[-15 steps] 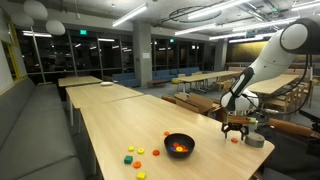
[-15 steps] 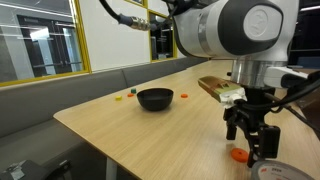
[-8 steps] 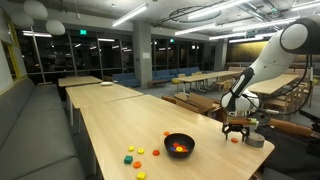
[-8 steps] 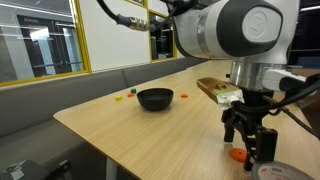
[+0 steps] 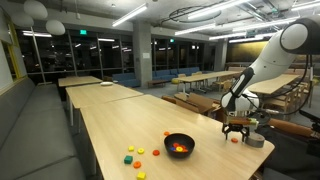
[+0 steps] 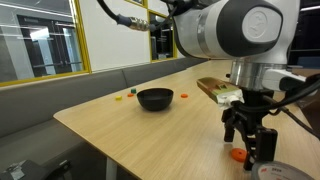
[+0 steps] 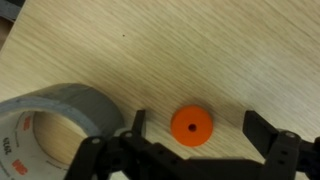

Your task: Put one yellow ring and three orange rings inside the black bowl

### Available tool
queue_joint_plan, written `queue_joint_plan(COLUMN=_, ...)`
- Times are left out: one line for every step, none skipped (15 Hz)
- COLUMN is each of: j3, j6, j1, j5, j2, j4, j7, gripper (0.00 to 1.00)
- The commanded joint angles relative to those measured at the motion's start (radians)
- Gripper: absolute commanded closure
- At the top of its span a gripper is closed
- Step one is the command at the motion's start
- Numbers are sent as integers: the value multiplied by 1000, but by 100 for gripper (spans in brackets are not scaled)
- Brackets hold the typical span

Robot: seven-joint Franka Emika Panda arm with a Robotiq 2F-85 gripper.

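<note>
We are seeing the hand (image 7: 193,122) hanging low over the tabletop (image 7: 150,50), fingers apart and empty. In the wrist view one orange ring (image 7: 191,127) is lying flat right between the fingertips, with a clear gap to each finger, so nothing is being gripped. A roll of grey tape (image 7: 50,120) is sitting just beside the hand, close to one finger, and we cannot tell if it is touching.

In both exterior views the hand (image 6: 247,150) is pointing straight down with the ring (image 6: 238,155) under it and the tape (image 6: 275,172) next to it.

The black bowl (image 5: 180,153) is standing well apart from the hand (image 5: 236,133). Something orange is showing inside it, but it is too small for us to count. Small coloured pieces (image 5: 134,153) are lying loose beyond the bowl, farther from the hand.

Against the frames from half a second and a second ago, we are finding almost no change. The hand is shifting only very slightly at the start, then holding the same spot, fingers equally apart. Ring, tape and bowl are staying put.
</note>
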Motion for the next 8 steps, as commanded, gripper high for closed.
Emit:
queue_joint_plan(j3=3, j6=21, j1=-7, j5=18, j2=6, j4=10, j7=-18, gripper=0)
queue_joint_plan(j3=3, j6=25, j1=-7, j5=17, j2=7, j4=10, j7=-20, gripper=0)
queue_joint_plan(j3=3, j6=27, j1=-7, j5=17, j2=9, j4=11, j7=-20, gripper=0)
queue_joint_plan(j3=3, j6=30, j1=-7, j5=18, j2=10, j4=11, j7=-21, gripper=0)
queue_joint_plan(j3=2, j6=39, j1=-7, j5=16, j2=12, j4=10, j7=-22, gripper=0)
queue_joint_plan(j3=2, j6=43, j1=-7, j5=16, j2=15, j4=11, j7=-22, gripper=0)
queue_joint_plan(j3=2, j6=48, j1=-8, j5=17, j2=17, j4=11, j7=-23, gripper=0)
queue_joint_plan(j3=3, j6=51, j1=-9, j5=19, j2=19, j4=11, j7=-24, gripper=0)
